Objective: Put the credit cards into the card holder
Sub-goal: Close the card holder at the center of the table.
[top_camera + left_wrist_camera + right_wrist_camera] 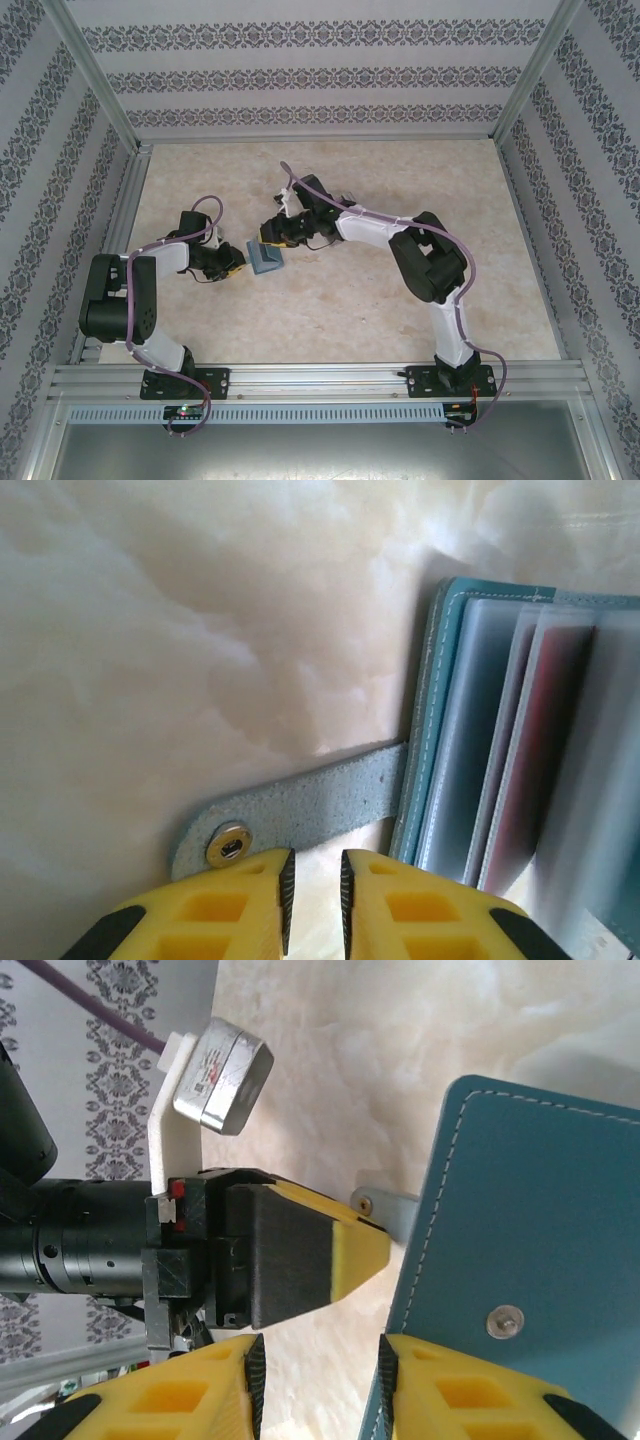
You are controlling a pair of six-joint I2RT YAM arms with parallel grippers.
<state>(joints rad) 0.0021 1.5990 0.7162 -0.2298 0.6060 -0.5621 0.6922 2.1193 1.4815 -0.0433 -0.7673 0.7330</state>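
Weight is not going to be the trouble here: the card holder [267,260] is looking light and floppy, a teal book-like wallet lying on the marble-patterned table [400,310], left of the middle, between my two pincers. It is lying partly open, and in my left wrist view its cloudy grey sleeves [480,730] are fanning loosely, so I am expecting them to sag and slide rather than stay spread. One sleeve is showing a reddish card [550,740] inside it; thin stiff plastic like that is likely to be slick against the table and hard to pinch flat.

I am holding my left pincer [314,880] only slightly parted, with bare table showing in the narrow gap and nothing gripped. Its tips are hovering just near the strap tab [300,805], close to the metal snap [229,842]. That tab is soft and narrow, a fair handle for pulling or pinning.

I am holding my right pincer [320,1370] wider, also empty, at the left edge of the teal cover [540,1210]; whether one finger is touching that edge I cannot tell. I am judging the stitched cover edge to be the firmest place to take hold, since the sleeves are too limp
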